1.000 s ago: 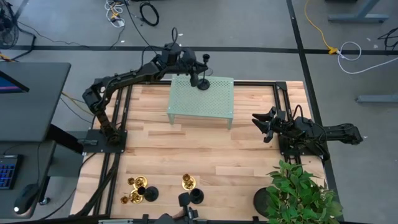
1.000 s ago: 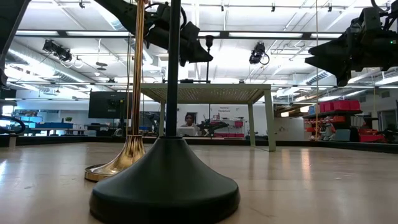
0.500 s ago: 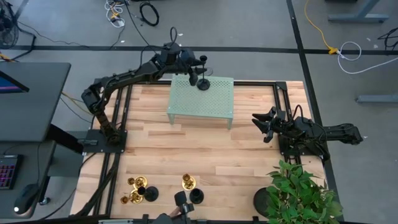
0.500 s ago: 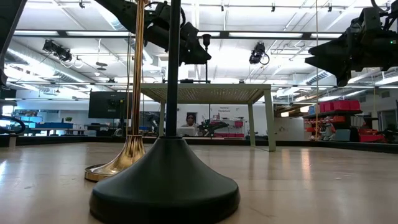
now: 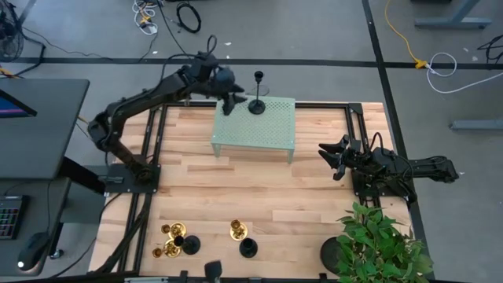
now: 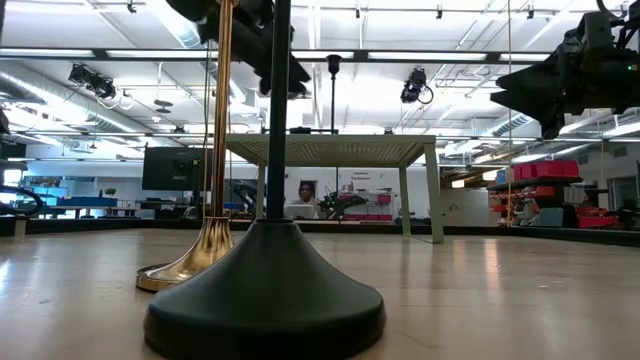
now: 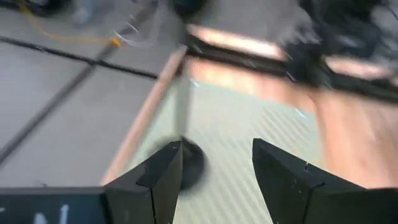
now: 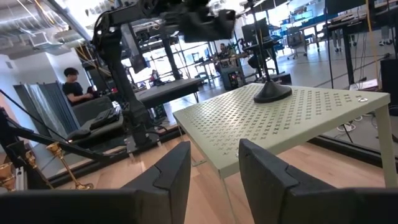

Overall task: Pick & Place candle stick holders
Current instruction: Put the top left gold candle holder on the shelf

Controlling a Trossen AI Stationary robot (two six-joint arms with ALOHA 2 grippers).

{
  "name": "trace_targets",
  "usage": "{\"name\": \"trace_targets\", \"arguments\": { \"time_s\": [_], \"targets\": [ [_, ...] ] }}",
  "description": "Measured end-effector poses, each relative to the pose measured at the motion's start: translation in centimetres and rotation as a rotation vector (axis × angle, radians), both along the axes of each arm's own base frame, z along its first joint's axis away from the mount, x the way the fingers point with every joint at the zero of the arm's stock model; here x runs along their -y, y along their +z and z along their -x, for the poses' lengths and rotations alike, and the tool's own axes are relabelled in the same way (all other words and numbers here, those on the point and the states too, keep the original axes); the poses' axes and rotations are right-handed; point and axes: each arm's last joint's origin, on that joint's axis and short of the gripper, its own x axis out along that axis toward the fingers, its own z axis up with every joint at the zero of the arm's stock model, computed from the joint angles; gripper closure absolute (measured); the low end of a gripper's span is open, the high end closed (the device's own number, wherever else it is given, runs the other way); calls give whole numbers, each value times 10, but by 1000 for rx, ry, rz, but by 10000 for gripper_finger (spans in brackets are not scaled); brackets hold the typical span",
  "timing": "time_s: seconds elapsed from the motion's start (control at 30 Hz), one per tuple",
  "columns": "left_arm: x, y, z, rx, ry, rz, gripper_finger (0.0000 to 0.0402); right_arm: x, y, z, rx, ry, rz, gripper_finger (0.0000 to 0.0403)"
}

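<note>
- Spanning the middle of the high view, the wooden desk carries a pale green perforated stand in its upper centre.
- A leafy plant fills the lower right corner.
- The left hand hovers at the stand's upper left edge, fingers parted and empty, just beside a black candle stick holder standing upright on the stand.
- The right hand waits at centre right, fingers spread, holding nothing.
- Along the bottom edge stand the other holders: brass ones lower left with a black one, then another brass and black pair near bottom centre.
</note>
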Motion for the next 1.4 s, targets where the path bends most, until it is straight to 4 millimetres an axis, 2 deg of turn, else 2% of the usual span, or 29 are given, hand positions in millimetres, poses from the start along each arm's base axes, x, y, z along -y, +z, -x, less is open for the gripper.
{"name": "trace_targets", "arguments": {
  "time_s": [0.27,0.43,0.63,0.93,1.1,1.27,1.4],
  "targets": [
    [65,14,36,-200,-278,82,205,0,0,0,0,0,0,266],
    [118,26,47,-212,-525,183,216,0,0,0,0,0,0,266],
    [179,35,53,-271,-662,199,241,0,0,0,0,0,0,266],
    [247,36,60,-382,-639,146,274,0,0,0,0,2,0,266],
    [276,35,67,-412,-564,81,282,0,0,0,0,2,0,266],
    [305,35,80,-423,-489,72,282,0,0,0,14,6,-38,266],
    [325,32,97,-432,-415,1,282,0,0,0,20,7,-58,266]
  ]
}}
